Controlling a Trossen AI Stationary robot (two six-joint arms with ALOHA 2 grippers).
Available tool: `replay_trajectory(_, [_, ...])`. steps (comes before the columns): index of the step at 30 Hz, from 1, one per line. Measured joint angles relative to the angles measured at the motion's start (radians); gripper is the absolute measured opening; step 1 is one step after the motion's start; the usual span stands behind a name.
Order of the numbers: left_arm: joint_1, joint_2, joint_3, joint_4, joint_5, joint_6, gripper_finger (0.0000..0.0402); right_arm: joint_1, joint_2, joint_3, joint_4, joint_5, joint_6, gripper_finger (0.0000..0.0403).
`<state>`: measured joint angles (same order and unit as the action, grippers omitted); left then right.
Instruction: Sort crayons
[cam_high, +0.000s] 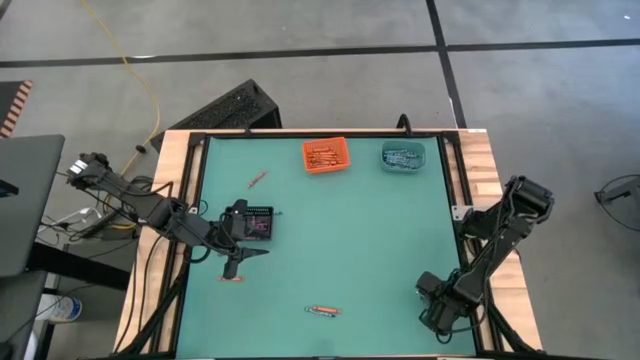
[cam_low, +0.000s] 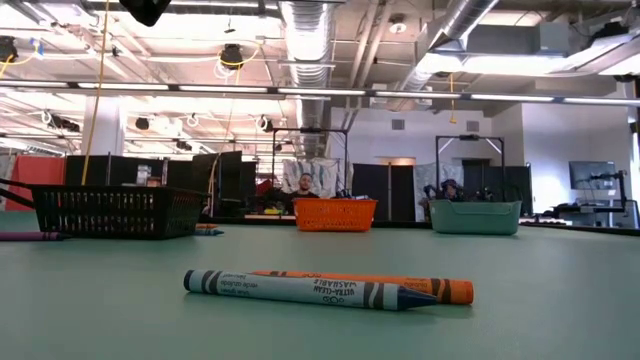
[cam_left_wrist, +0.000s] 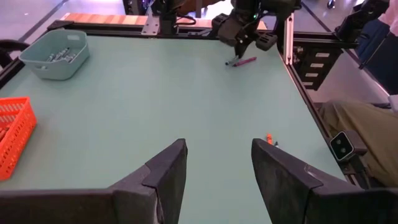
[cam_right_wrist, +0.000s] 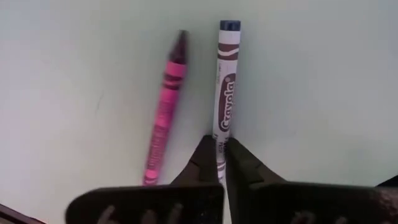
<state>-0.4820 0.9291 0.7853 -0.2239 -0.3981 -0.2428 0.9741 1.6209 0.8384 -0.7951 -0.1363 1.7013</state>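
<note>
Right gripper (cam_right_wrist: 219, 140): low over the table's near right corner, its two dark fingers pinched shut near the middle of a blue paper-wrapped crayon (cam_right_wrist: 225, 81), which lies flat on the table.
Grip quality: the hold is near the middle, with the stick reaching out on both sides of the fingertips, so it will likely stay steady when lifted.
Neighbour: a pink paper-wrapped crayon (cam_right_wrist: 165, 112) lies just beside the blue one, nearly parallel, and looks free of the fingers.
Doing the lift well: rise straight and slowly so the pink one is not dragged. If the blue stick sags, set it down and regrip.
Likely destination: the teal plastic bin (cam_high: 421, 158) at the far edge, which holds bluish sticks. The orange mesh bin (cam_high: 306, 158) beside it holds orange ones.
Release: come low over the bin before opening, since a thin stick can bounce out.
Left gripper (cam_left_wrist: 214, 168): waiting with fingers part open and nothing between them, beside the black mesh basket (cam_high: 262, 212) on the left.
Other loose crayons: a blue and orange pair (cam_low: 310, 288) lying against each other at front centre, and one small orange crayon (cam_left_wrist: 270, 137) near the left gripper.
Surface: the green table mat (cam_high: 380, 240).
</note>
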Motion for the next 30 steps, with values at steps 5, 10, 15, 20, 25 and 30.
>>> replay_trajectory(5, [0.0, 0.0, 0.0, -0.012, 0.0, -0.008, 0.0169, 0.008, -0.1, -0.008, -0.08, 0.147, 0.045, 0.0009])
replay_trajectory(10, [0.0, 0.006, 0.0, 0.003, -0.003, -0.016, 0.0169, -0.073, -0.222, -0.005, -0.268, 0.282, -0.012, 0.0003])
replay_trajectory(15, [0.0, 0.018, 0.002, 0.009, -0.009, -0.013, 0.0169, -0.326, -0.33, -0.003, -0.393, 0.43, -0.277, 0.0002])
replay_trajectory(20, [0.0, 0.044, 0.002, 0.008, -0.009, -0.009, 0.0169, -0.709, -0.382, -0.003, -0.364, 0.484, -0.781, 0.0002])
replay_trajectory(25, [0.0, 0.078, 0.002, 0.005, 0.01, -0.031, 0.0169, -1.077, -0.4, -0.003, -0.256, 0.485, -1.224, 0.0001])
replay_trajectory(30, [0.0, 0.096, 0.002, 0.005, 0.058, -0.029, 0.0169, -1.321, -0.37, 0.014, -0.122, 0.494, -1.591, 0.0001])
